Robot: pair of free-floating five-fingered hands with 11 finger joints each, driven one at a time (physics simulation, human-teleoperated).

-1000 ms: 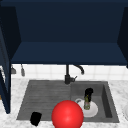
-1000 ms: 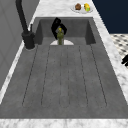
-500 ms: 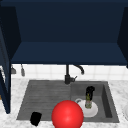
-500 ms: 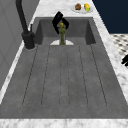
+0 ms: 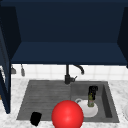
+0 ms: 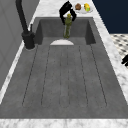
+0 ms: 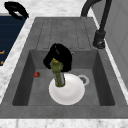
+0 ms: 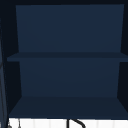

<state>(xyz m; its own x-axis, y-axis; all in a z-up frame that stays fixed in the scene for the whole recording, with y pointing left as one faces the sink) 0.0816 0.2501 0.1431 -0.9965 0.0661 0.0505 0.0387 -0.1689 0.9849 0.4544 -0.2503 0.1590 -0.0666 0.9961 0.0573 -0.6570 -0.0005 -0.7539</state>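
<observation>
Right side view: right hand (image 7: 60,56) seems curled round the green bottle (image 7: 58,75) held above a white plate (image 7: 71,93).

My right hand (image 7: 58,57), looking matt black like rubbery plastic, is curling round the top of a green bottle (image 7: 58,73) that is showing a glassy, slightly mottled skin with a yellow cap. The bottle is held above a white plate (image 7: 71,93) that is looking smooth like glazed ceramic. The sink (image 6: 65,82) is showing a rough, matt grey stone-like finish with ridged grooves on its drainboard. The counter (image 7: 15,62) is looking like polished pale marble with grey speckles. The faucet (image 6: 23,25) is looking like matt black metal. The red ball (image 5: 67,115) is shining smooth like glossy plastic. The cabinet (image 8: 67,75) is showing flat, matt navy paint. My left hand (image 5: 35,118) is looking equally matt.
</observation>
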